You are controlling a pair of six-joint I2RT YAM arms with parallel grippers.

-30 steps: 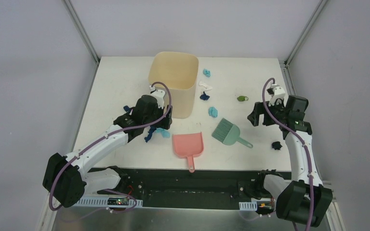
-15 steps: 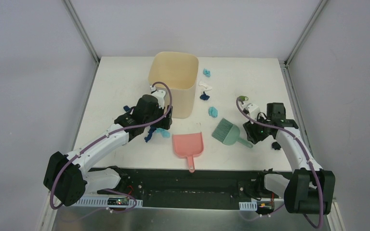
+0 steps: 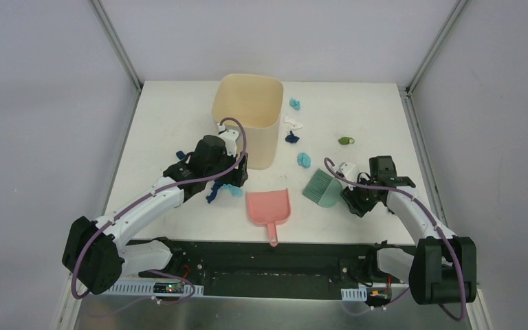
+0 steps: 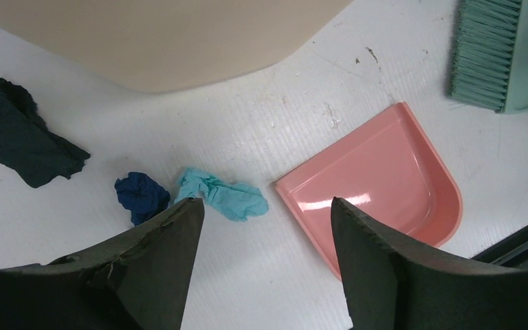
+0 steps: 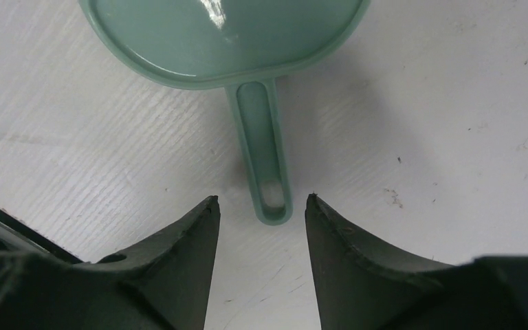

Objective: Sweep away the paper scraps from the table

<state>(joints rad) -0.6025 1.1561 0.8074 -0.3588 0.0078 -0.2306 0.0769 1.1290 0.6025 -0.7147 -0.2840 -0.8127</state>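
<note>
Green brush handle (image 5: 261, 137) now lies between the just-narrowed, empty jaws of the right gripper (image 5: 261, 199). Grasping comes next; the left gripper (image 4: 265, 203) hangs open.

The dustpan (image 3: 268, 206) lies between paper scraps (image 3: 223, 190) at left and the brush (image 3: 322, 188) at right, bin (image 3: 247, 120) behind.

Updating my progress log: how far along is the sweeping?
Done: nothing; paper scraps lie scattered on the table, and the dustpan is empty. In hand: the right gripper, open, straddles the handle tip of the brush without clamping; the left gripper hovers open over a teal scrap. Left: grasp brush, sweep everything.
</note>
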